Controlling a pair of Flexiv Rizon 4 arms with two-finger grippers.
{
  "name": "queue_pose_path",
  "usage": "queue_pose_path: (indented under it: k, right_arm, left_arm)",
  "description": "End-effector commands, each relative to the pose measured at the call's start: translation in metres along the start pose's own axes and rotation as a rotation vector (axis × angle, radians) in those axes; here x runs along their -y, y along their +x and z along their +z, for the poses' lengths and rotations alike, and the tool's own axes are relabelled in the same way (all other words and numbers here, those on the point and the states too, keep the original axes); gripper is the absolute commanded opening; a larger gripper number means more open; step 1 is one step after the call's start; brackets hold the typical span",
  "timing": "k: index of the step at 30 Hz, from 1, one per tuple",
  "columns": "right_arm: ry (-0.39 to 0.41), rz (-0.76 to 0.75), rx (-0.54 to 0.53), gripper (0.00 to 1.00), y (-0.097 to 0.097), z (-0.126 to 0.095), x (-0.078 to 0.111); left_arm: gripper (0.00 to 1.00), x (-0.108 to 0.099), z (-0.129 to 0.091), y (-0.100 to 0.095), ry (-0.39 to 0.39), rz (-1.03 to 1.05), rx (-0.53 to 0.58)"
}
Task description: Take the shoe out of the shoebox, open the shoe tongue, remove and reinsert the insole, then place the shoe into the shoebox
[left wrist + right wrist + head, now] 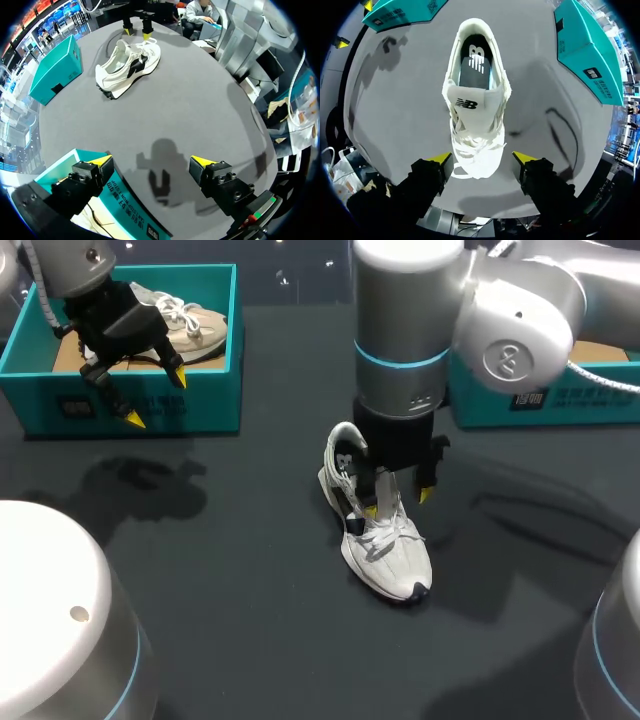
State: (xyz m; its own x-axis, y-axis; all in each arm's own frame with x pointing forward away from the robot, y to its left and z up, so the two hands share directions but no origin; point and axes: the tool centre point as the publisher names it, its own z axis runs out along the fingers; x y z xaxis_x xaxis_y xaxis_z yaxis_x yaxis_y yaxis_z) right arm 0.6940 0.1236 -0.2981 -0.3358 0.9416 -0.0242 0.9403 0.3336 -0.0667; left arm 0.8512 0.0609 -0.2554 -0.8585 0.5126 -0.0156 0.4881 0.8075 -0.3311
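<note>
A white shoe (382, 540) lies on the dark table, toe toward the front. In the right wrist view its tongue (470, 100) stands up and a dark insole (476, 65) shows inside. My right gripper (397, 502) hangs straight above the laces, and in its own view this gripper (482, 158) is open, its yellow tips either side of the laced forefoot with a thin gap on each side. My left gripper (156, 400) is open and empty over the front wall of the left teal shoebox (215, 390). From there the shoe (127, 62) lies far ahead.
A beige shoe (190, 325) lies in the left shoebox. A second teal box (540, 400) stands at the right behind my right arm, and it shows again beside the shoe as a teal box (590, 55). Open tabletop lies in front of the shoe.
</note>
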Motion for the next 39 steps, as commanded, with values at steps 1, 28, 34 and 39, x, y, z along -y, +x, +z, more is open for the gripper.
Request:
queue_pose_path:
  k: [1,28,34,39]
  right_arm:
    - [-0.027,-0.034,0.000,0.32,0.002,-0.003,-0.004]
    - [-0.099,-0.265,-0.050,0.38,0.011,0.017,-0.071]
    - [-0.142,-0.296,0.007,0.39,0.014,0.000,-0.068]
    - [-0.131,-0.304,-0.012,0.39,0.003,0.009,-0.078]
  left_arm:
    - [1.00,0.000,0.000,0.000,-0.001,0.001,-0.001]
    - [1.00,0.000,0.000,0.000,-0.001,0.001,-0.001]
    - [1.00,0.000,0.000,0.000,-0.001,0.001,-0.001]
    - [1.00,0.000,0.000,0.000,-0.001,0.001,-0.001]
